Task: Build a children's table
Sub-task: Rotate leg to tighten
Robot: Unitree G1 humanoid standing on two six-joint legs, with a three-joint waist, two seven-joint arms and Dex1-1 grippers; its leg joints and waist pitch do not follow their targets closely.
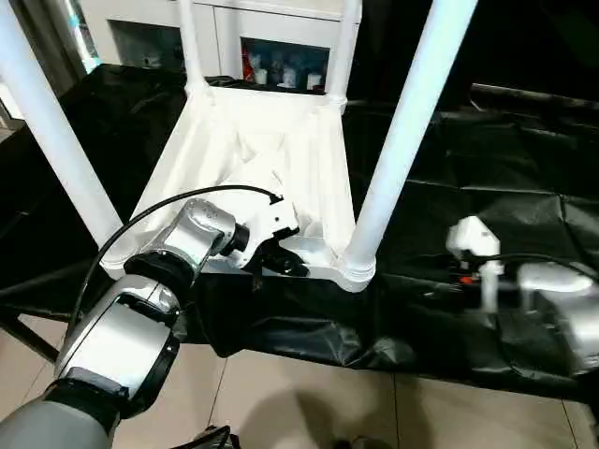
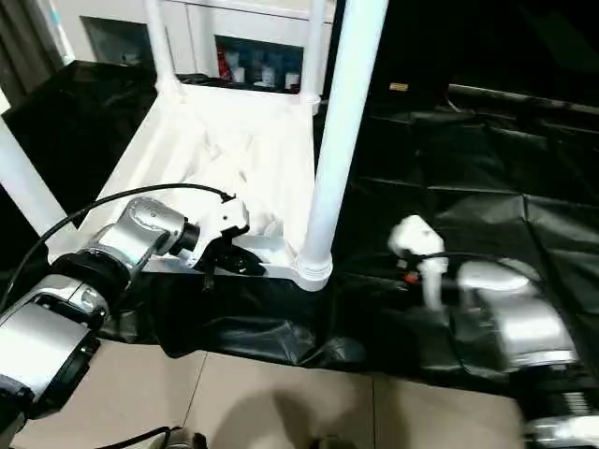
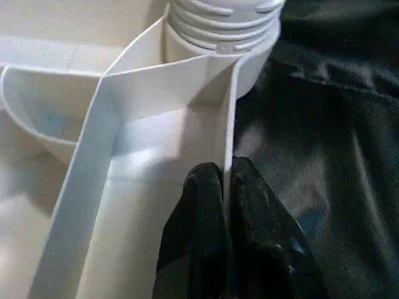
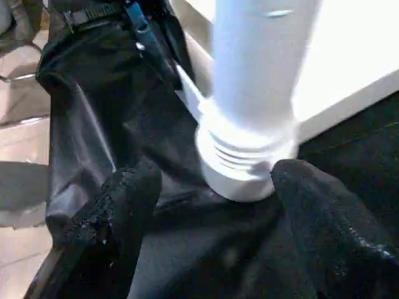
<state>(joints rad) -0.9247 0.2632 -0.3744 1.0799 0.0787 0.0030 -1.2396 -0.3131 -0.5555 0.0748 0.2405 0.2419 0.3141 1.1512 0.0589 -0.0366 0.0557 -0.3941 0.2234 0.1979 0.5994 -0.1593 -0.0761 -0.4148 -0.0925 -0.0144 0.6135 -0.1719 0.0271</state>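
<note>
Black sheeting [image 1: 487, 215] covers the bench where the tabletop [image 1: 271, 150] lies upside down, all four legs [image 1: 407, 122] standing in its corner sockets. Left gripper [image 3: 225, 187] pinches the tabletop's rim; right gripper [image 4: 206, 187] hangs open short of the near leg. Probably only turning it upright is left.

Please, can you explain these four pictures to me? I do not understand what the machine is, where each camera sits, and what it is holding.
A humanoid robot is building a children's table. Two pictures come from its head and look down; one camera sits on each wrist. The white plastic ribbed tabletop lies upside down on a black sheet, with four white tube legs standing up from its corners. The left gripper pinches the tabletop's thin edge wall between its black fingers. The right gripper is open, its fingers pointing at the nearest leg's ringed base, not touching it.
</note>
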